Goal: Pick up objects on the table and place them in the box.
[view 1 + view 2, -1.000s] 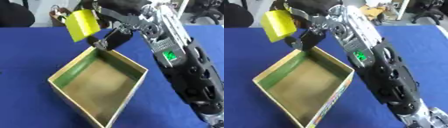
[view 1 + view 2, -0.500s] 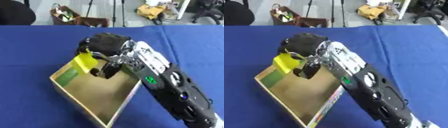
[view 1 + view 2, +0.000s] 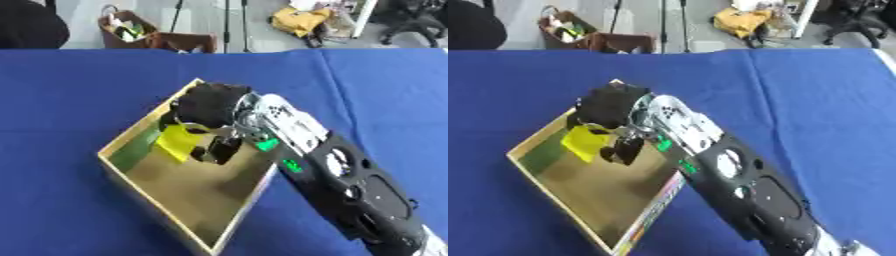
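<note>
Right hand (image 3: 210,107) reaches down into the box (image 3: 140,175) from the right, fingers curled around a yellow object (image 3: 179,142) held low inside the box near its far corner. Box sits askew on the blue table (image 3: 70,90).

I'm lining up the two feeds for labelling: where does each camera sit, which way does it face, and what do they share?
Left eye view: sits in the robot's head, looks down at the blue table and the box; the right arm comes in from the lower right, its robot hand curled round a yellow object inside the box.
Right eye view: same head, set slightly to the right, so everything appears shifted left; same arm.
Shared: box, yellow object, right robot hand, table, floor clutter beyond. No left hand in either.
</note>
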Robot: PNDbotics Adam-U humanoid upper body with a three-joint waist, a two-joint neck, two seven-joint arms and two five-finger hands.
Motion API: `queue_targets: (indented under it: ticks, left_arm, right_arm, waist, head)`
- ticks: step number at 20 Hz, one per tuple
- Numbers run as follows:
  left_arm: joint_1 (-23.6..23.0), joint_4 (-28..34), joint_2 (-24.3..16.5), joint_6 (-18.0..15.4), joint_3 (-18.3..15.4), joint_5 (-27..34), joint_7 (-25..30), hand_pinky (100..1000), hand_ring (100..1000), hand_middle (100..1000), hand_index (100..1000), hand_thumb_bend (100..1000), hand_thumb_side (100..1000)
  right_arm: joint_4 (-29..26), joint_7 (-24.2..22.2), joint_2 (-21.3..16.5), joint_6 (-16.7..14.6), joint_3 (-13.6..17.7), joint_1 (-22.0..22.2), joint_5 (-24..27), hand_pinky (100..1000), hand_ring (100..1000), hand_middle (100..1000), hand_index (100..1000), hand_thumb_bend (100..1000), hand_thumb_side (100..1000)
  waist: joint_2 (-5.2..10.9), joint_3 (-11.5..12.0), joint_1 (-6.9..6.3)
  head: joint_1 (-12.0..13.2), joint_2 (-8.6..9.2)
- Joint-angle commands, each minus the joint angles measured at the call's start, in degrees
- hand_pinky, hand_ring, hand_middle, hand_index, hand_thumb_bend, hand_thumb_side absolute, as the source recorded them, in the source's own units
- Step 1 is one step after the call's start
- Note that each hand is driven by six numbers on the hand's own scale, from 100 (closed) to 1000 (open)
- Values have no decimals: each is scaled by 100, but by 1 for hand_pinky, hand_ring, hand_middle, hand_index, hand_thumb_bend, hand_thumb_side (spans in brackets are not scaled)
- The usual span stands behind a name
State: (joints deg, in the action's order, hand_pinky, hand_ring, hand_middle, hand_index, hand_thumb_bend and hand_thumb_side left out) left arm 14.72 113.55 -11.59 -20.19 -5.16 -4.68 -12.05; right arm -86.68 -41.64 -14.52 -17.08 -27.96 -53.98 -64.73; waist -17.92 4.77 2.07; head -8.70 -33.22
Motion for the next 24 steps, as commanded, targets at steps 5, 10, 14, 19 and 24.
queue_targets:
  ticks: [5, 10, 14, 19, 24]
  left_arm:
    - [32, 104, -89, 3, -11, -40, 50, 420, 511, 564, 713, 100, 754]
    - [20, 104, -87, 8, -7, -34, 52, 419, 510, 564, 713, 100, 753]
    - [15, 104, -84, 14, 0, -29, 58, 419, 510, 563, 713, 100, 753]
    - [-1, 104, -77, 28, 8, -20, 73, 419, 510, 564, 712, 100, 753]
    - [0, 104, -68, 40, 28, -1, 100, 419, 509, 564, 712, 100, 753]
  right_arm:
    - [192, -996, -88, -1023, 76, -219, 384, 767, 836, 866, 907, 166, 595]
    - [372, -1032, -102, -1279, 262, -388, 260, 793, 894, 922, 972, 768, 634]
    - [8, -1033, -206, -1003, 536, -509, 342, 797, 897, 919, 976, 663, 707]
    - [-953, -404, -540, -224, 1201, -597, 1106, 764, 819, 842, 926, 271, 979]
    - [-1422, 1749, -1045, 1318, 1757, -404, 2624, 713, 736, 740, 861, 146, 861]
  waist:
    - [126, 3, -36]
    - [147, 2, -46]
    - [165, -17, -52]
    - [197, -82, -71]
    - [226, -207, -107]
  head:
    - [-46, -10]
    - [-49, -19]
    - [-27, -21]
    - [49, -44]
    - [246, -105]
